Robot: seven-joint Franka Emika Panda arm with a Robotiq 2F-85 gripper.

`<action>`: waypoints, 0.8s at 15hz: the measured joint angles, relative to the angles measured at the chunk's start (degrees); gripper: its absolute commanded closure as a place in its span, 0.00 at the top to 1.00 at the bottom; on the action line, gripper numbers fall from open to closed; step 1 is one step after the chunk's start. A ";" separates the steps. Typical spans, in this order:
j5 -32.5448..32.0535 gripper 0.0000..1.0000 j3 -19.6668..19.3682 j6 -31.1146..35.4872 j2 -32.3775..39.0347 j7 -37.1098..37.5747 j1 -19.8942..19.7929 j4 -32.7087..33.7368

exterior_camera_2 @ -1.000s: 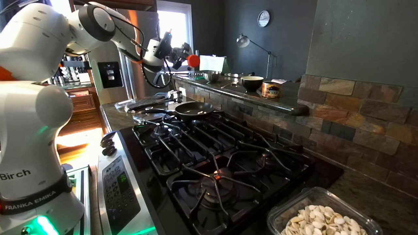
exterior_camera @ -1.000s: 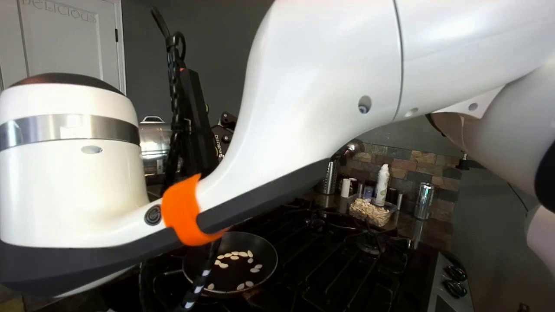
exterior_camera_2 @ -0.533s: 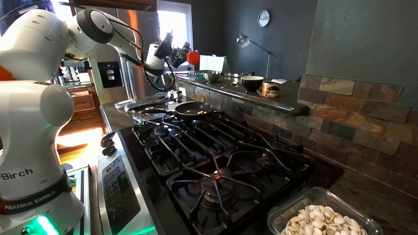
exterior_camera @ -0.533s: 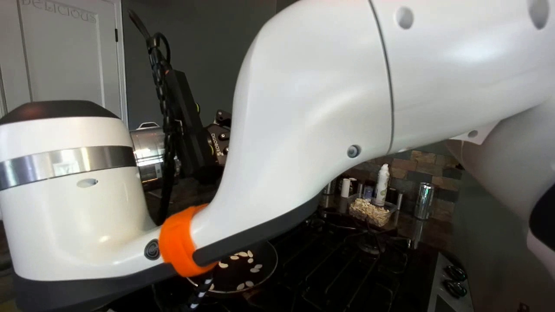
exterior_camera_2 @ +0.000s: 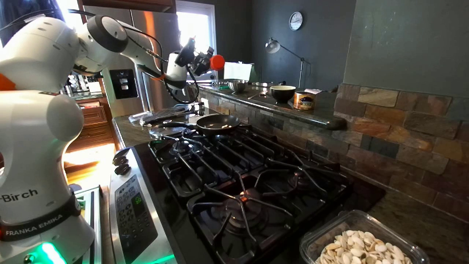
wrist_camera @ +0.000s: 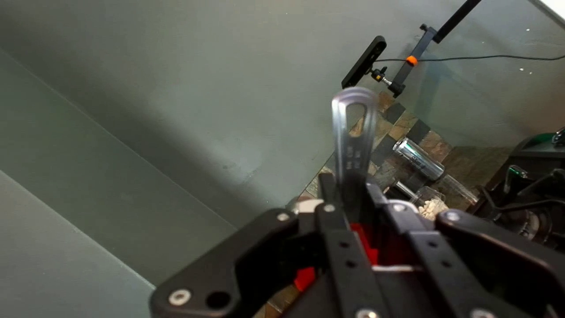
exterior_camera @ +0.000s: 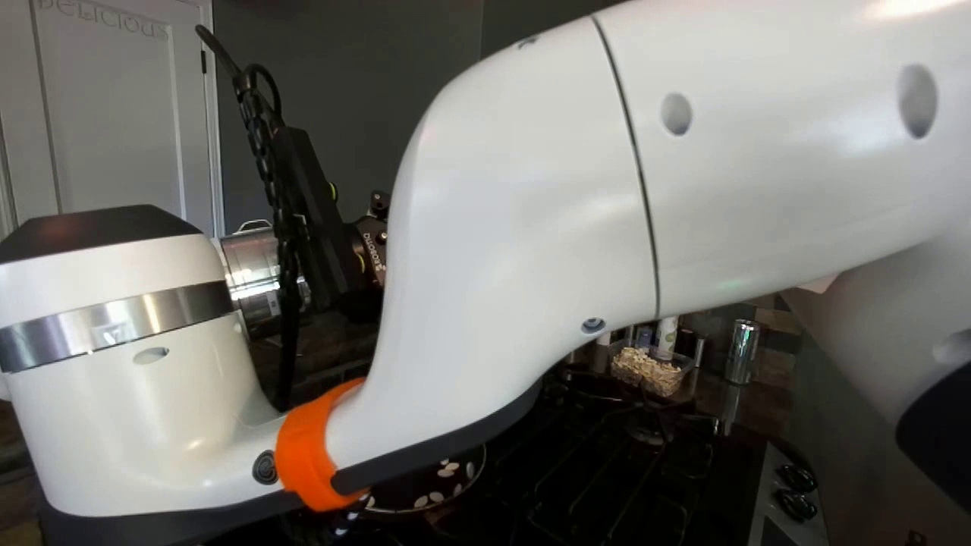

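wrist view: hand grips a metal handle, the red part mostly hidden

Robot arm: quantity one. Fingers: quantity two. Slotted metal handle: one. Red round piece: one. Frying pan: one. Bowls: two visible, one metal and one black. Labelled can: one. Silver cylinder: one. Clear plastic tub: one. Seeds in the tub: too numerous to count. Control knobs: two visible in both exterior views. Wall clock: one. Lamp: one. Refrigerator: one, with one dispenser panel. Camera, as seen in the wrist view: one.
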 measured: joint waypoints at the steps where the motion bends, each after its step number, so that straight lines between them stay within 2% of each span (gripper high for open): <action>1: -0.14 0.04 -0.16 0.00 0.24 -0.31 0.05 0.22; 12: -4.08 0.04 -1.18 0.00 2.19 -3.81 0.85 1.35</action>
